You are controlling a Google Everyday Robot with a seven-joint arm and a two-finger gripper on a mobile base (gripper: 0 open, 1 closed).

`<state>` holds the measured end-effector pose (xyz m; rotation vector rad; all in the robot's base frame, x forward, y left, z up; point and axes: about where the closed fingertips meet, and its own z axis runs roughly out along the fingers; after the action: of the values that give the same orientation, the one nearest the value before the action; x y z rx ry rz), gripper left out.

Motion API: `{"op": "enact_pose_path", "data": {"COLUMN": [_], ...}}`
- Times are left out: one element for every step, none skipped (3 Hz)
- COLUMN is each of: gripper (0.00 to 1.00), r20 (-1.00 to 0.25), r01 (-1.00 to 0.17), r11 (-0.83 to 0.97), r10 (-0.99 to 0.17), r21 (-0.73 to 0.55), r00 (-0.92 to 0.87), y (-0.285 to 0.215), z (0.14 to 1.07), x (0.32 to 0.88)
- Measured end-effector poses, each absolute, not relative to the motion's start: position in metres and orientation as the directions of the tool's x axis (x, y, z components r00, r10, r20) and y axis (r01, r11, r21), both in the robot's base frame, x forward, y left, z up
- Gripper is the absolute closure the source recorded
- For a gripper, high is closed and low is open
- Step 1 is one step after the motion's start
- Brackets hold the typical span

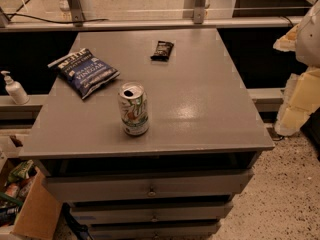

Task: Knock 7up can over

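The 7up can [133, 109] stands upright near the front edge of the grey cabinet top [200, 104], left of centre. It is silver-white with green and red markings, and its pull-tab top is open. My gripper [300, 96] shows as a pale white-and-yellow shape at the frame's right edge, off the table's right side. It is well apart from the can and touches nothing.
A blue chip bag [84, 71] lies behind and left of the can. A small dark snack packet [162, 50] lies at the back centre. A soap pump bottle [14, 89] stands on a ledge at left. A cardboard box [25, 204] sits on the floor at lower left. Drawers [150, 186] run below the top.
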<state>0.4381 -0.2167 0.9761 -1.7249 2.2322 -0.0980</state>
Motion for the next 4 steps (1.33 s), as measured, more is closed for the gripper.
{"op": "enact_pose_path", "data": {"gripper": [0.00, 0.00, 0.00, 0.00], "r20": [-0.207, -0.274, -0.379, -0.494], "r01": [-0.931, -0.930, -0.933, -0.953], "r11": [0.270, 0.293, 0.315, 0.277], "r10": [-0.953, -0.934, -0.896, -0.850], "r21": [-0.245, -0.222, -0.173, -0.123], "r00": [-0.222, -0.229, -0.232, -0.183], "y": [-0.217, -0.208, -0.187, -0.151], "z": [0.976, 0.964, 0.940, 0.912], "x": [0.438, 0.438, 0.436, 0.441]}}
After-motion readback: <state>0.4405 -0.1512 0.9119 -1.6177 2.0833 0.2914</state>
